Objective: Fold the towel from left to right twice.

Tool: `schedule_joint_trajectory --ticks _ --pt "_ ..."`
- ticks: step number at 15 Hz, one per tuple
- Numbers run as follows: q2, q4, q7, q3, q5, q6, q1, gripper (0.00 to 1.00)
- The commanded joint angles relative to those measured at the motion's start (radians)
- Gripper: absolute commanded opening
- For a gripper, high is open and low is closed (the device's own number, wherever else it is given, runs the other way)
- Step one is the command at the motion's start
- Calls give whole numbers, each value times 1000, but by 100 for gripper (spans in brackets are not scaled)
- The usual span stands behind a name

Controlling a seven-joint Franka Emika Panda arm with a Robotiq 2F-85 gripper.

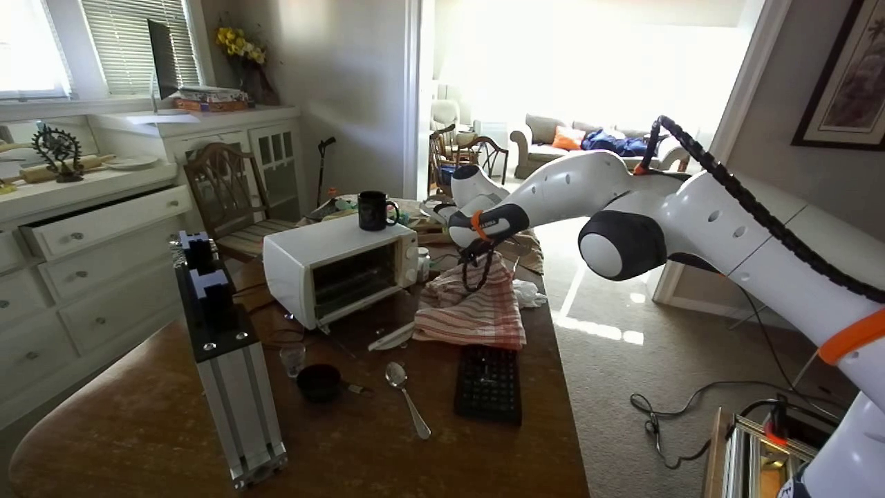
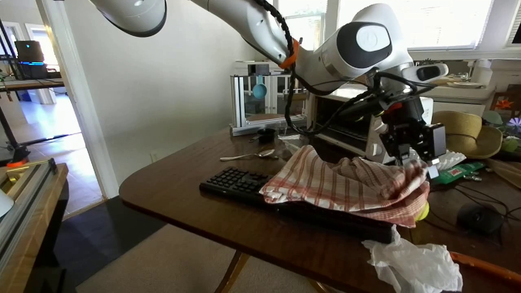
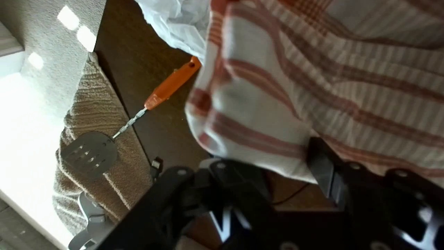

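The claw (image 2: 418,163) is held low over the table (image 2: 171,175), pointed downward, its jaws set apart w/ a clear gap left btwn the fingers (image 3: 322,166). The towel (image 2: 346,183), striped pinkish-red & cream, is spread beneath & beside the claw; its bunched end is seen right by the fingertips in an exterior view, & the remainder is stretched away from the claw in creased layers. In the wrist view a towel edge is seen at the mouth of the gap, partly covered by one finger; whether the cloth is touched can't be told.

Part of the black keyboard (image 2: 238,181) is covered by the towel; its exposed end is pointed away from the claw. Farther from the claw in that dir., a spoon (image 1: 408,401) is laid nr the keyboard, w/ a small dark cup (image 1: 319,384) & a clear glass (image 1: 292,361) placed past it.

The white toaster oven (image 1: 294,277) is stood nr the claw, off to one side, w/ a black mug (image 1: 372,211) set on top. On the claw's opp. side, nr the table edge, crumpled white plastic (image 2: 419,264) is seen. Close by that, an orange-handled spatula (image 3: 154,99) is shown in the wrist view, its slotted head laid over a brown cloth (image 3: 100,104). On the claw's side away from the exposed keys, a straw hat (image 2: 468,130) & a green packet (image 2: 456,173) are seen.
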Motion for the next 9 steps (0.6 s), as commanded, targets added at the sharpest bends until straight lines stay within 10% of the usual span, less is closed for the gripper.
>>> schedule_joint_trajectory --ticks 1,9 --pt "13 56 48 -25 -7 46 -2 89" --pt "-208 -116 -185 -8 0 -34 27 100"
